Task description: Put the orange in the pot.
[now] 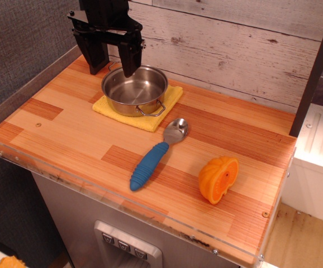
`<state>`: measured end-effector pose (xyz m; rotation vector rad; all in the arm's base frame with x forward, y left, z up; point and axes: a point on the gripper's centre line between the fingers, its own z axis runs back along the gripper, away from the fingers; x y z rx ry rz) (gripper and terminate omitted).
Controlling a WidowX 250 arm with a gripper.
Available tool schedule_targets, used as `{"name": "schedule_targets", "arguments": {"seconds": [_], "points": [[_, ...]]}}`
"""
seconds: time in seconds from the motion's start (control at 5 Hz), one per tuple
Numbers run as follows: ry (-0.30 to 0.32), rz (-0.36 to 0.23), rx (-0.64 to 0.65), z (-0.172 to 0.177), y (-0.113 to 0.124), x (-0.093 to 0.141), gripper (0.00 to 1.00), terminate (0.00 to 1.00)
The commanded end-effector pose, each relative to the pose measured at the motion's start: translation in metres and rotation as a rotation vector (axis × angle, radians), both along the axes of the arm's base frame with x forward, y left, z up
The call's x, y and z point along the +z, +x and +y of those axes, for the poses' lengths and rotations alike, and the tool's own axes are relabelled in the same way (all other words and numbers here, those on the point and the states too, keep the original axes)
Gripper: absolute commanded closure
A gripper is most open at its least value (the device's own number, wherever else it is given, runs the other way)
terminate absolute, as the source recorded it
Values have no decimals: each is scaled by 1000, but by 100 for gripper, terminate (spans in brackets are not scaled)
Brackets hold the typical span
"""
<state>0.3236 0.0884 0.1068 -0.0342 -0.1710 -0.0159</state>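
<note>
The orange (218, 179) is a glossy half orange lying on its side near the table's front right, cut face turned to the right. The pot (134, 89) is a shallow shiny steel pot with wire loop handles, empty, standing on a yellow cloth (150, 114) at the back left. My black gripper (114, 64) hangs open and empty at the pot's back left rim, one finger left of the pot and the other over its rim. It is far from the orange.
A metal spoon with a ribbed blue handle (153, 159) lies between pot and orange. The wooden table (66, 134) has a clear plastic front edge. A plank wall stands behind, a dark post (315, 67) and a white cabinet at the right.
</note>
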Motion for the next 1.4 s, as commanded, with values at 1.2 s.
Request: {"name": "schedule_targets", "arguments": {"seconds": [1.2], "points": [[-30,5,-336,-155,-35,-6,0,0]]}}
